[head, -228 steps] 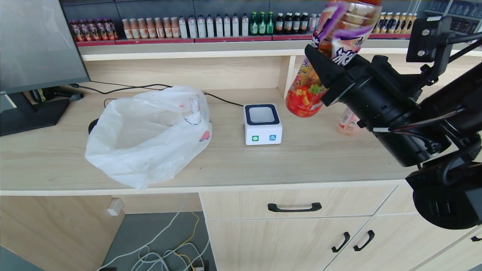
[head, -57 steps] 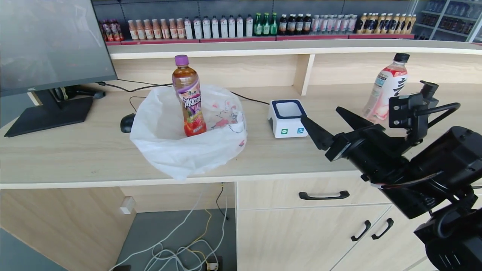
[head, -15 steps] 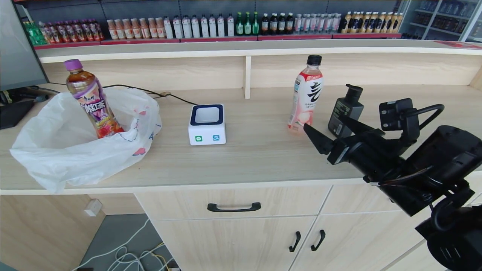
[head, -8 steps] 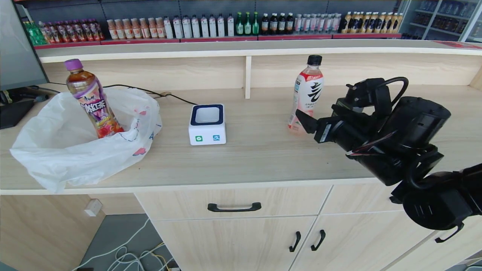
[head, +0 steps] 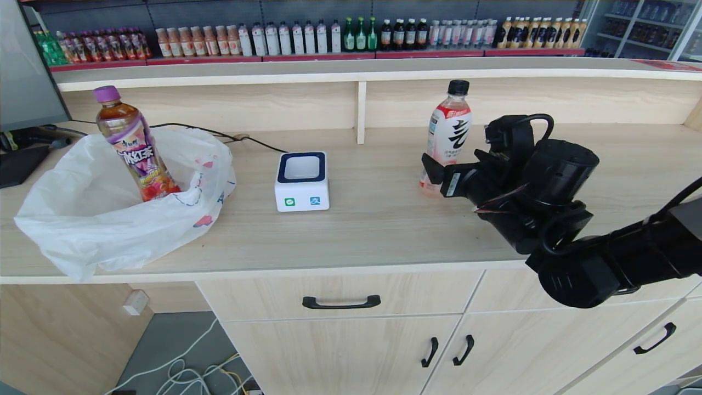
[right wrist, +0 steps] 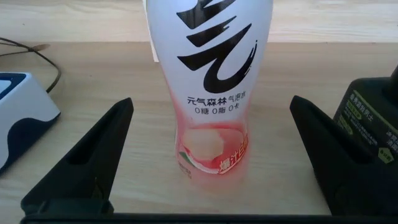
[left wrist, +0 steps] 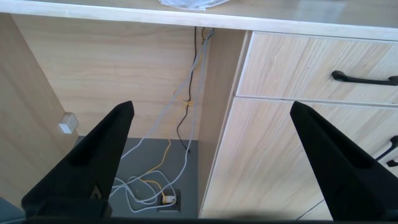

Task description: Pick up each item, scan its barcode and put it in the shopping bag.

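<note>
**Clerk:** First entry: what is hidden, cut off or hard to make out?

**Checker:** Dark bottle (right wrist: 367, 115), one. Its right side runs out of the right wrist view, and a finger of the right pincer (right wrist: 211, 102) covers one side. In the head view the right arm stands in front of it. Scanner (head: 301, 181), one, white with a dark rim, whole in the head view but clipped at the edge of the wrist view. Monitor (head: 24, 60), one, cut by the frame. Pink bottle (head: 449, 129): cap out of frame at the wrist, foot partly behind the pincer in the head view.

**Clerk:** Task goods, count and place?

**Checker:** Pink bottle, one, upright on the bench (head: 373, 230). It stands straight ahead of the right pincer, in line with the gap between its fingers. I cannot tell whether the fingertips have drawn level with its sides, and no contact shows. The dark bottle stands just to the pincer's right of it. Tea bottle (head: 131, 142), one, purple cap, standing in the shopping bag (head: 109, 225). Bag, one, white, well off to the pincer's left, with the scanner between them.

**Clerk:** Pincers?

**Checker:** Two. Right: fingers spread wide, holding nothing. Left pincer (left wrist: 211, 106): fingers also wide apart, nothing between them. It sits low before the cupboard fronts under the bench edge, with cables (left wrist: 158, 186) on the floor beyond.

**Clerk:** Sundries?

**Checker:** Black handles (head: 340, 302), four. Shelf bottles (head: 329, 35) stand in rows behind, too small to count.
</note>
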Tool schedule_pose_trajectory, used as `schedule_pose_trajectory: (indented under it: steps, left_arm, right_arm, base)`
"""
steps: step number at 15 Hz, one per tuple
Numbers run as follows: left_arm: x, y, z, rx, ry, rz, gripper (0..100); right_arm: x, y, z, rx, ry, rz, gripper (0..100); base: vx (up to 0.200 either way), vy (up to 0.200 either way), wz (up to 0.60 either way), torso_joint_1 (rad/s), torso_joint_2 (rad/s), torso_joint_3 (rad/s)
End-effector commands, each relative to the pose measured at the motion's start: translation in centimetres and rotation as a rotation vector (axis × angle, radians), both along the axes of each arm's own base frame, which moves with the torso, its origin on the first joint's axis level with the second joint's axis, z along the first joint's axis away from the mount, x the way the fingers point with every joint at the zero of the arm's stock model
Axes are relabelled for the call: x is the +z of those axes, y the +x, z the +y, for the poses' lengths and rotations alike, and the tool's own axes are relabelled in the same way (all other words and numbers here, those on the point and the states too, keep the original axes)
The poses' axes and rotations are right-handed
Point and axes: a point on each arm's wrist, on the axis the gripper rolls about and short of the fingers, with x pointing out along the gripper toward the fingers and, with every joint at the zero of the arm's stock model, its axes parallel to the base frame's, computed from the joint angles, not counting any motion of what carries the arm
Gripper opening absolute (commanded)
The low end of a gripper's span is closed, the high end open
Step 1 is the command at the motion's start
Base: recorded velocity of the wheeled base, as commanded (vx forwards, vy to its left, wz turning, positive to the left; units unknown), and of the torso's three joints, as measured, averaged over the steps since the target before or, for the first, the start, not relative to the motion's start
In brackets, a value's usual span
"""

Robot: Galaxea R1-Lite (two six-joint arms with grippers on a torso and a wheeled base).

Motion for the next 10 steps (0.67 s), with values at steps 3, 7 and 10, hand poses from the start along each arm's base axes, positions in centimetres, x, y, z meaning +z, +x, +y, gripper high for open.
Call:
schedule_pose_trajectory:
  steps: [3, 7, 10]
  left_arm:
    - [0.0, 0.0, 0.0, 0.000, 0.000, 0.000, 100]
    - [0.0, 0.0, 0.0, 0.000, 0.000, 0.000, 100]
    - [0.0, 0.0, 0.0, 0.000, 0.000, 0.000, 100]
  right_arm:
    - [-1.2, 2.1, 0.8, -0.005, -0.003, 0.004, 100]
    - [-1.9, 3.1, 0.4, -0.026, -0.006, 0.012, 100]
    - [-1.2, 4.3, 0.8, -0.031, 0.004, -0.035, 100]
  base:
    - [0.000, 0.000, 0.00, 0.000, 0.00, 0.000]
    - [0.000, 0.000, 0.00, 0.000, 0.00, 0.000]
    - [0.000, 0.000, 0.00, 0.000, 0.00, 0.000]
